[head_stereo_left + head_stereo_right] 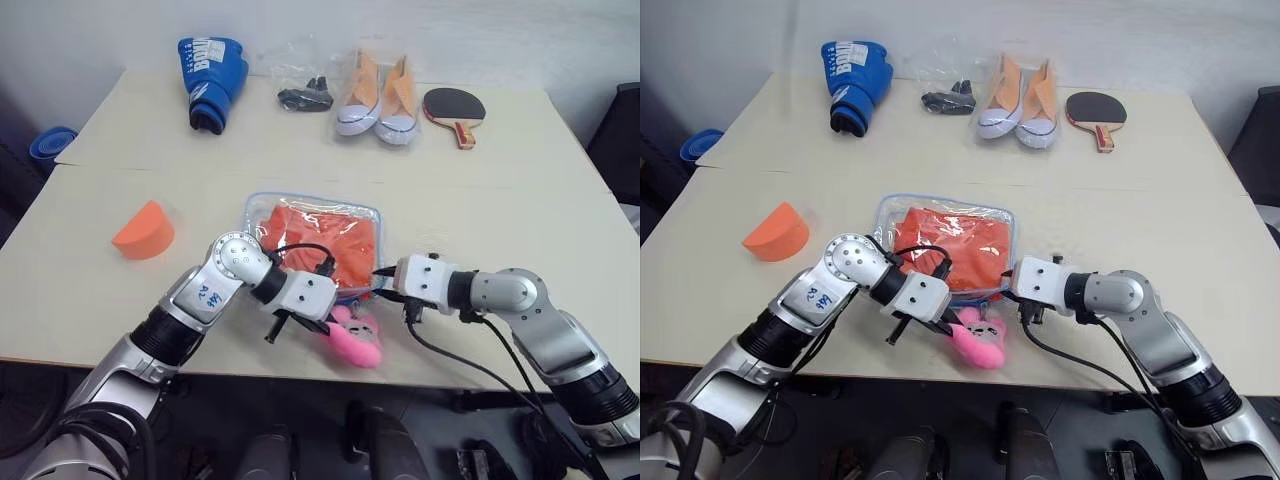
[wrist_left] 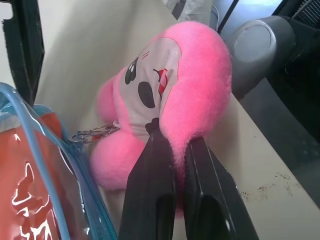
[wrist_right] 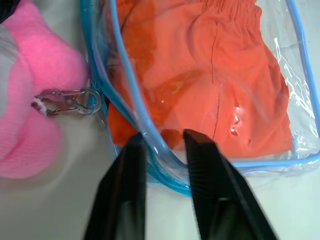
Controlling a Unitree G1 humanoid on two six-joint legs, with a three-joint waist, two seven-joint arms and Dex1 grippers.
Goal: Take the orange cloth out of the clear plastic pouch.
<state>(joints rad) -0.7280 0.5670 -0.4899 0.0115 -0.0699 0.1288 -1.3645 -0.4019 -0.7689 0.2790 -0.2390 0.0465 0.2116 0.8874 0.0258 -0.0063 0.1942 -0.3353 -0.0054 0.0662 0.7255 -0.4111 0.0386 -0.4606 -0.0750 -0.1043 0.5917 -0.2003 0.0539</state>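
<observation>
Orange cloth (image 1: 952,243) lies folded inside the clear plastic pouch (image 1: 885,215), which rests flat on the pale surface (image 1: 1120,210) near its front edge, between the two arms. The pouch's light blue edging runs round the fabric, and a small metal clip (image 3: 70,100) at one corner links it to the pink plush charm (image 1: 978,344), which lies on the surface just in front of the pouch.

The left gripper (image 2: 175,145) is clamped on the plush charm, its two black fingers pinching the pink fur with almost no gap between them. The right gripper (image 3: 162,137) sits at the pouch's near corner, its fingers narrowed on either side of the blue-edged rim; they look pressed onto the plastic there, with the orange fabric directly beyond the fingertips.

Farther back on the surface, well apart from the pouch, stand a blue boxing glove (image 1: 212,80), a wrinkled clear bag of black items (image 1: 303,92), a pair of orange-and-white sneakers (image 1: 380,98) and a table tennis paddle (image 1: 455,110). A paler orange half-round wedge (image 1: 144,231) sits to the left of the pouch.
</observation>
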